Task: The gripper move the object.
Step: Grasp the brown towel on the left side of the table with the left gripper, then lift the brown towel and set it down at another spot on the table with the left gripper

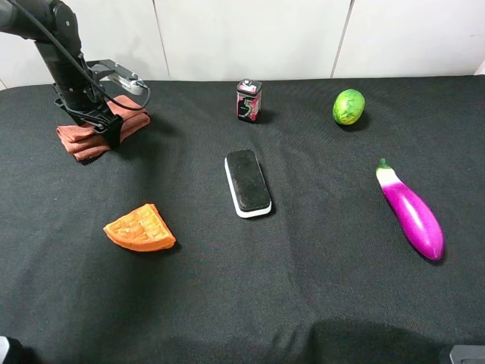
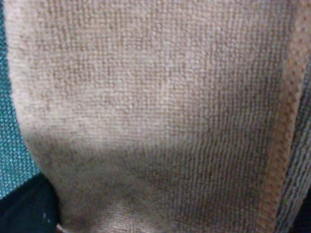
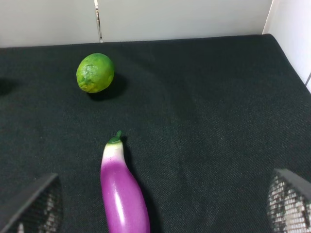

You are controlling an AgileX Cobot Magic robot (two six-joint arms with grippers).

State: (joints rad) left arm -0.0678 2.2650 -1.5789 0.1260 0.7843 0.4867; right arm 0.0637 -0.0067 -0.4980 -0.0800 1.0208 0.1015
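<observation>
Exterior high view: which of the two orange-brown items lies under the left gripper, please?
The folded rust-brown towel, back left, under the left gripper; the orange waffle wedge lies apart, nearer the front.

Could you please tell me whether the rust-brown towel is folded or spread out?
Folded: the towel shows stacked layers along its visible edge.

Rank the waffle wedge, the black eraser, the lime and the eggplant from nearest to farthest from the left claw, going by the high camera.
From the left claw, at the back left:
1. Waffle wedge, front left.
2. Black eraser, centre.
3. Lime, back right.
4. Eggplant, far right.
</observation>
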